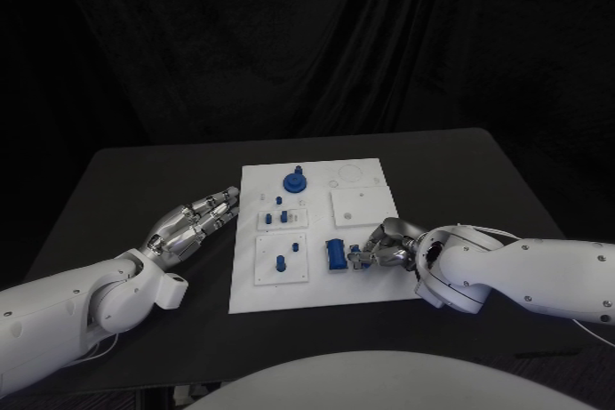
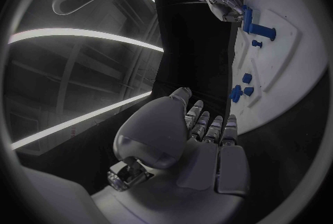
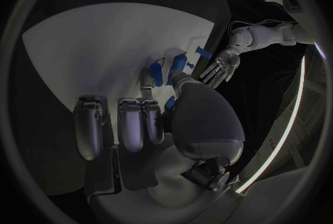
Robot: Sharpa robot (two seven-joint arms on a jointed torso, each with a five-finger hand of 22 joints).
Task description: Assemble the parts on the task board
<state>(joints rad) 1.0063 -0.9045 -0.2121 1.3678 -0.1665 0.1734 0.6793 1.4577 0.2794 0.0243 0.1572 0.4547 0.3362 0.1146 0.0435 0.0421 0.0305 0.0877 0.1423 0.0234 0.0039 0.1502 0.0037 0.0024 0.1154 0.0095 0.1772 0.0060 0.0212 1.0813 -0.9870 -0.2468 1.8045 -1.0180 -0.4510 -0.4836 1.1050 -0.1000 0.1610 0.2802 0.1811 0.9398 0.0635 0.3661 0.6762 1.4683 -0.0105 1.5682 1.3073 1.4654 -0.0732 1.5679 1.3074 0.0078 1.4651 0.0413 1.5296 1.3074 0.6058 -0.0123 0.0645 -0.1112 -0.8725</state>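
Task board (image 1: 365, 281) at frame centre with blue parts (image 1: 296, 180), my right hand (image 1: 382, 247) lower right pinching an upright blue block (image 1: 334, 254), my left hand (image 1: 192, 223) raised left of the board, fingers apart, holding nothing

Matt white task board (image 1: 365, 290), matt black table (image 1: 154, 170)

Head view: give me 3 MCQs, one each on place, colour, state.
1. Where is the left hand?
A. raised beside the task board
B. on the board
C. raised above the board

2. What colour is the round part at the board's far edge?
A. grey
B. blue
C. white

3. What is the right hand doing?
A. lying flat, open
B. hanging off the table
C. fingers closed at a blue block

Key: 1 A, its fingers are raised over the black table; 2 B, plainly blue; 3 C, fingertips meet the block.
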